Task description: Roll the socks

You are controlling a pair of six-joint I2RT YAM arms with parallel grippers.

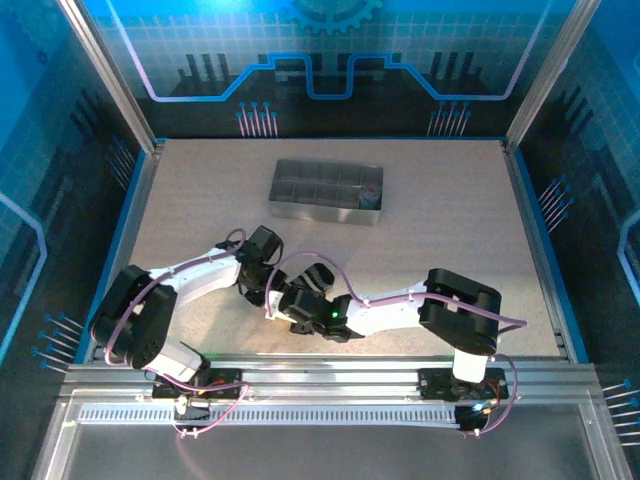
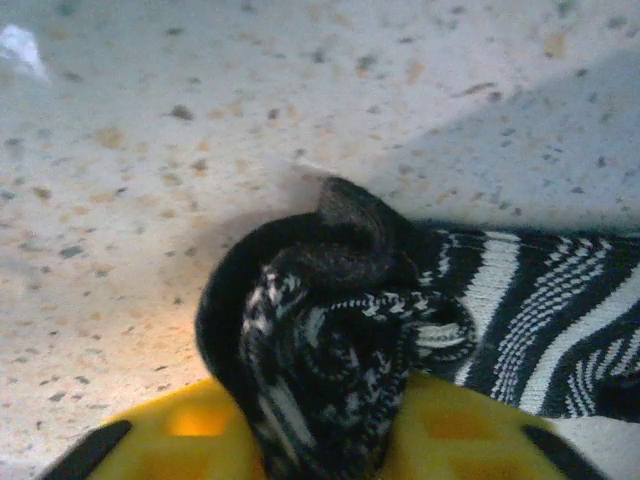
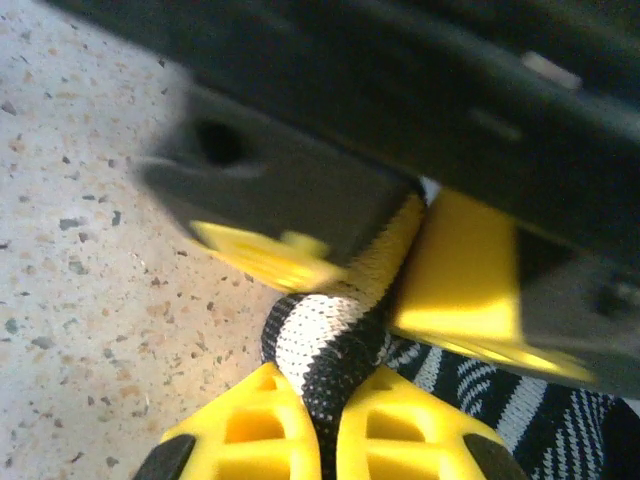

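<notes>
Speckled table, grey compartment tray toward its far edge, black-and-white striped sock lying on it.

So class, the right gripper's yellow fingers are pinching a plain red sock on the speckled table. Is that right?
Not quite: the right wrist view shows the right gripper pinching a black-and-white striped sock, not a plain red one, on the speckled table.

lab robot cell: aluminium frame, blue circuit-print walls.
</notes>
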